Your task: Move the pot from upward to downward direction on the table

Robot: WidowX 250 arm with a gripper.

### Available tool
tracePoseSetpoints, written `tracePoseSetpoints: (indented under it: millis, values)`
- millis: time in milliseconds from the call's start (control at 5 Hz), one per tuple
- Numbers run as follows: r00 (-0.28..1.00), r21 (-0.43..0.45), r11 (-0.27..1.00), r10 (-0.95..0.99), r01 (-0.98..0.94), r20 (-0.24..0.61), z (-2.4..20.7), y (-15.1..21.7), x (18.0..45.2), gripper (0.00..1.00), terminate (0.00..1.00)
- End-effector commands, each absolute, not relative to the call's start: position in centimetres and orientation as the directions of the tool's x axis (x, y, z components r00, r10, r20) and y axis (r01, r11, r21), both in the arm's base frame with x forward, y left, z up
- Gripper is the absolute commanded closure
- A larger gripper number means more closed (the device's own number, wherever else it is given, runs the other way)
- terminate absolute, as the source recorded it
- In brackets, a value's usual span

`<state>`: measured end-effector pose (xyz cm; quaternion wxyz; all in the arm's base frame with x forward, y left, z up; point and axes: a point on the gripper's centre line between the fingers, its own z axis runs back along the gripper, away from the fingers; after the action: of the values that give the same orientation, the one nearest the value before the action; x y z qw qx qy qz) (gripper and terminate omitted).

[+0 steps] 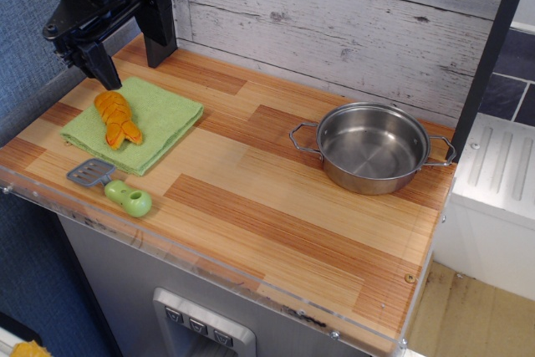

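Sitting untouched at 3 o'clock on table [251, 206]: pot [373, 146], move not begun. Gripper [125, 63] at 10 o'clock, well apart; jaws open, empty.

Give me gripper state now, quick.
Gripper: open, holding nothing, above the green cloth, far from the pot.

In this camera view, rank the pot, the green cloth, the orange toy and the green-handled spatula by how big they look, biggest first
1. pot and green cloth: about alike, too close to rank
2. green-handled spatula
3. orange toy, only slightly smaller
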<state>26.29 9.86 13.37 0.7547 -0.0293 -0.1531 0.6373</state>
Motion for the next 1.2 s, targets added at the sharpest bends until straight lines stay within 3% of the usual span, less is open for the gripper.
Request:
tracePoseSetpoints:
  millis: [0, 400, 800, 1000]
  values:
    - [0.141, -0.239, 0.186, 0.971, -0.953, 0.194, 13.4, 9.9, 26.3, 0.0, 0.0]
    - [0.058, -0.325, 0.093, 0.991, -0.941, 0.118, 13.2, 5.0, 27.3, 0.0, 0.0]
    - [0.177, -0.421, 0.205, 0.979, -0.883, 0.104, 11.1, 0.7, 28.5, 0.0, 0.0]
    - [0.212, -0.416, 0.235, 0.972, -0.878, 0.103, 10.1, -1.2, 29.9, 0.0, 0.0]
